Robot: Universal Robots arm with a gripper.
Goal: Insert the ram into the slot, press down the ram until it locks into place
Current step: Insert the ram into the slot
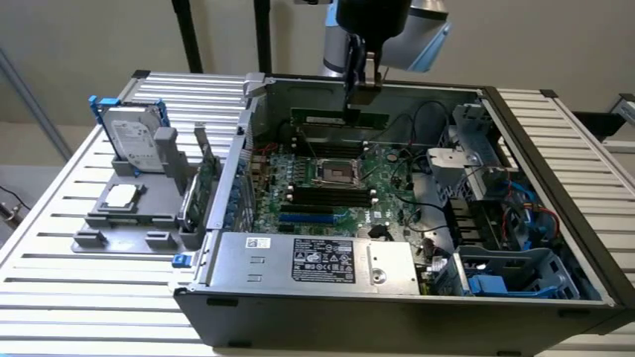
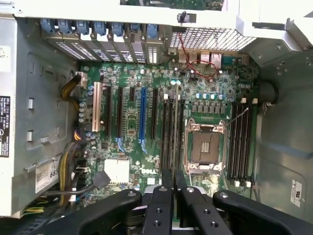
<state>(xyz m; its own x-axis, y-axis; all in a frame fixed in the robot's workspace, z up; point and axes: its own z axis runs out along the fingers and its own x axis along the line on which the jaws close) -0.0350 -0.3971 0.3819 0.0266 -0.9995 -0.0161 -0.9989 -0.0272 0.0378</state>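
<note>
The gripper (image 1: 359, 100) hangs inside the open computer case (image 1: 297, 312), its jaws pinching the top edge of the ram (image 1: 323, 117). The green stick is upright and level high above the slots. From the wrist it shows edge-on (image 2: 174, 132) over the black slot (image 2: 167, 132) beside the metal processor socket (image 2: 204, 147). It looks lined up with the slot, though its lower edge is still well above it.
</note>
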